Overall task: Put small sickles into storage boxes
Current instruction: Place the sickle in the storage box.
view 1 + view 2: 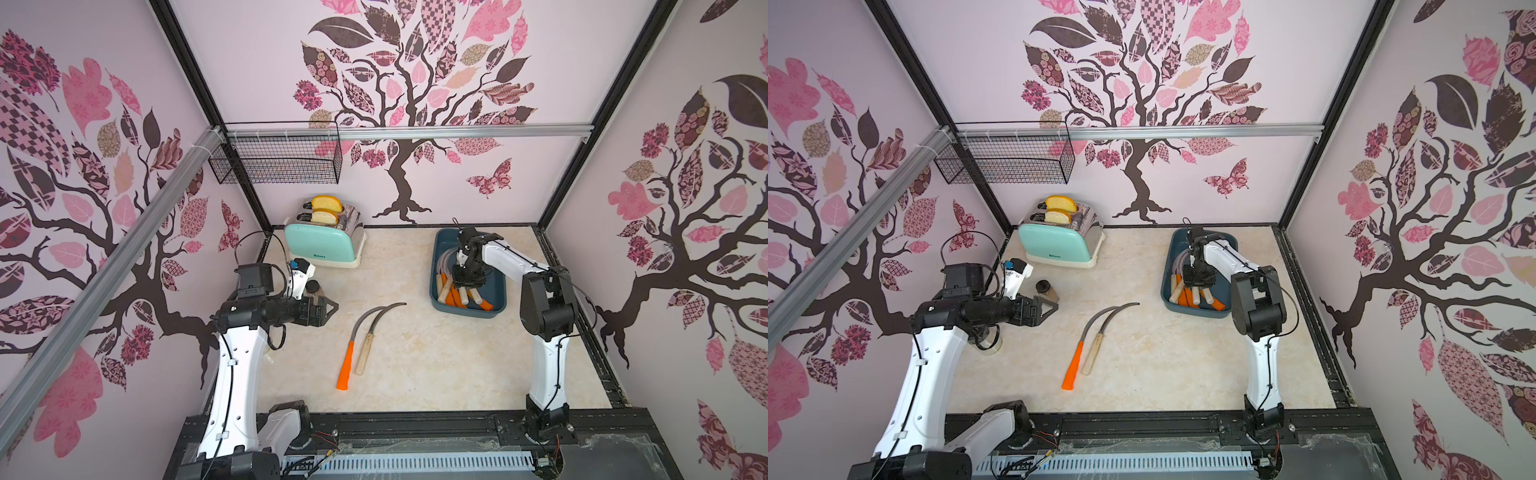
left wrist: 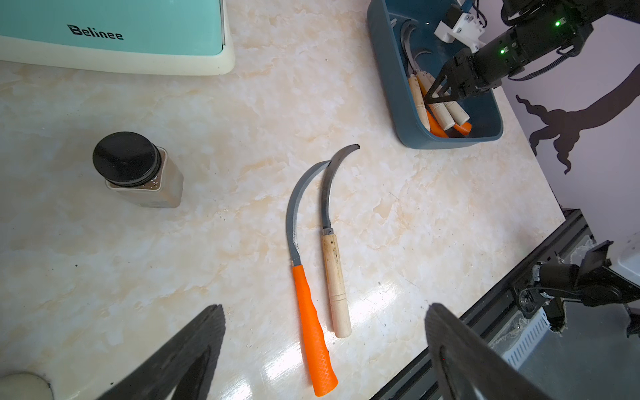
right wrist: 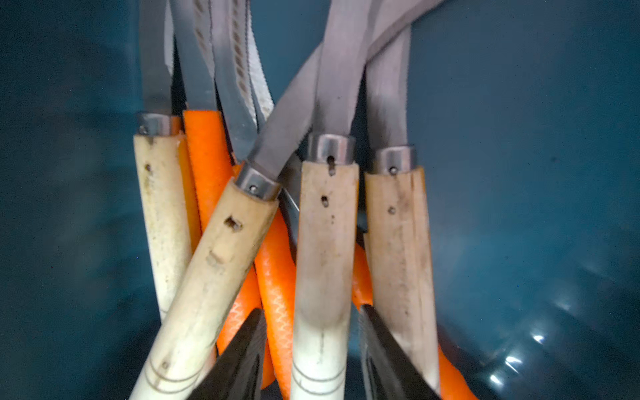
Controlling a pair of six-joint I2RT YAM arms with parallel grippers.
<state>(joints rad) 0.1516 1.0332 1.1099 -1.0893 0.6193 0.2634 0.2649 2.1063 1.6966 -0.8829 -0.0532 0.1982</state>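
Over at 9 o'clock the left gripper (image 1: pixel 334 308) hangs claws wide and empty, brown black-lidded jar (image 2: pixel 138 169) beside it, mint-green toaster (image 1: pixel 322 245) at 11. Beige marble tabletop (image 1: pixel 436 365), pink tree-print walls (image 1: pixel 257 62). Mid-table an orange-handled sickle (image 1: pixel 346 370) and a pale wood-handled sickle (image 1: pixel 362 357) lie side by side, grey curved blades touching. At 2 the dark teal plastic tray (image 1: pixel 465 312) holds more sickles (image 1: pixel 451 293), right gripper (image 1: pixel 468 286) narrowly parted astride one wooden handle (image 3: pixel 325 242).

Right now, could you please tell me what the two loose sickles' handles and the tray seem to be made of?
Orange handle: likely moulded plastic, glossy, scaly grip texture.
Pale handle: bare wood, matte, with grain and turned grooves.
Tray: probably plastic, smooth dark teal, rounded walls.
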